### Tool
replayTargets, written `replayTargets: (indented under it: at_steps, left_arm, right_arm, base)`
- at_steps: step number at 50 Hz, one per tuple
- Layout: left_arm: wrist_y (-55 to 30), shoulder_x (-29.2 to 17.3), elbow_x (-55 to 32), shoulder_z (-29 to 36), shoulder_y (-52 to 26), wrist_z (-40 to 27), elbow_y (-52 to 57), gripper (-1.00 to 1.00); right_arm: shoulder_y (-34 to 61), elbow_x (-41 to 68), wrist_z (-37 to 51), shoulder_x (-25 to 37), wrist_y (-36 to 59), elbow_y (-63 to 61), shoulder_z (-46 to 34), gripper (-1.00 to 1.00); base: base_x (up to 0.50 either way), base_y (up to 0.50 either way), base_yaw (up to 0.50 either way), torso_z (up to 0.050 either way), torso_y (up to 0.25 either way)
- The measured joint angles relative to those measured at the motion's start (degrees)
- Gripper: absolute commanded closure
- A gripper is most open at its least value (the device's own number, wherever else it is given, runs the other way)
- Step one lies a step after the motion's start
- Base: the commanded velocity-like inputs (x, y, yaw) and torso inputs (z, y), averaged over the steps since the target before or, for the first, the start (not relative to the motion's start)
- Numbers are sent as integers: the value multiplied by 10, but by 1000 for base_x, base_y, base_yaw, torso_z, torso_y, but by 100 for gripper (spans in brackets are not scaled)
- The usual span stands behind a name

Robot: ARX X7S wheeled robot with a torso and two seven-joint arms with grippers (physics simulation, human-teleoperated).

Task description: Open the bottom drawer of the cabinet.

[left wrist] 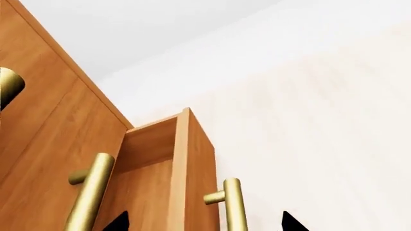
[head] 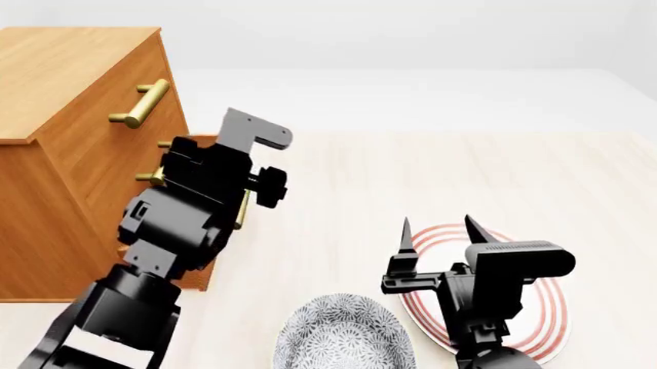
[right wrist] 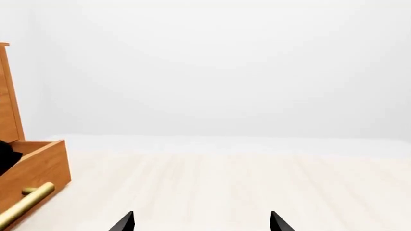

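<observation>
The cabinet (head: 72, 115) stands at the left on the pale table. Its bottom drawer (left wrist: 196, 173) is pulled partway out, and its inside wall shows. The drawer's brass bar handle (left wrist: 234, 204) lies between the two black fingertips of my left gripper (left wrist: 205, 224), which is open around it. In the head view the left arm (head: 195, 207) hides most of the drawer; only a bit of the handle (head: 243, 209) shows. My right gripper (head: 436, 231) is open and empty above the plate. The drawer (right wrist: 38, 166) also shows in the right wrist view.
A white plate with red rings (head: 539, 315) lies under the right arm. A grey patterned bowl (head: 344, 338) sits at the near edge. The middle drawer's handle (left wrist: 90, 192) and the top drawer's handle (head: 141, 104) are shut against the cabinet front.
</observation>
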Motion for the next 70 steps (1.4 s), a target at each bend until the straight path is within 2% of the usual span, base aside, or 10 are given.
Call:
replayTargets:
  at_steps: [70]
  left_arm:
    - [-73,36,-52,-87,-59,-53,-190,-100]
  right_arm:
    - [3,9,13,10,0,-8,-5,-100]
  base:
    - [0,0,0,0,0]
